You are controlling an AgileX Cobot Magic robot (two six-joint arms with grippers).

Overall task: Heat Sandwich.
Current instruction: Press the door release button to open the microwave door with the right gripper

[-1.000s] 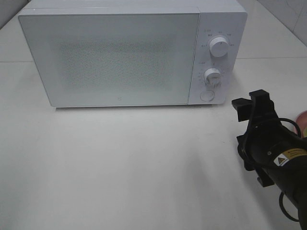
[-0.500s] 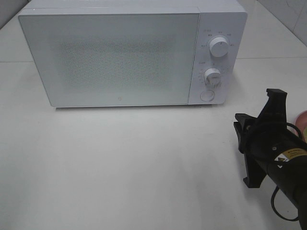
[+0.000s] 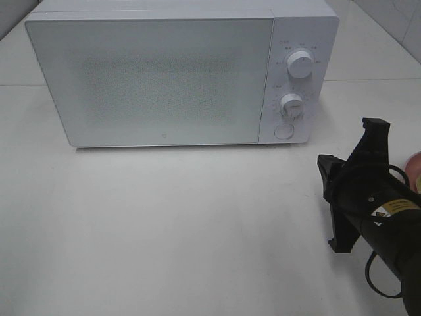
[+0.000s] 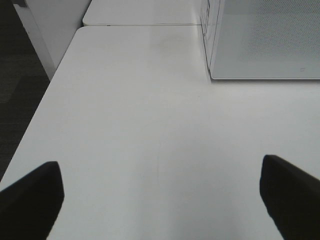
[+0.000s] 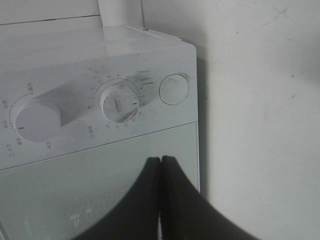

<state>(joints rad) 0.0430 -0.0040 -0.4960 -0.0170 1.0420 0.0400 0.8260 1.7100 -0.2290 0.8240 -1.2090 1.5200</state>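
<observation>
Microwave [image 3: 158, 79]: white, door closed | Right gripper [image 5: 161, 159]: clenched on nothing, facing microwave's control knobs [image 5: 119, 102] | Left gripper [image 4: 160, 200]: spread wide, empty, off microwave's front-left corner | Sandwich: cannot be made out; only the pink dish [image 3: 414, 164] rim shows, front-right of microwave

The right arm [image 3: 388, 237] has a matte black housing with a yellow-and-white warning label [image 3: 389, 210] and a looped black cable [image 3: 367, 275]; the left gripper [image 4: 160, 200] and right gripper [image 5: 161, 161] have plain black fingers.
</observation>
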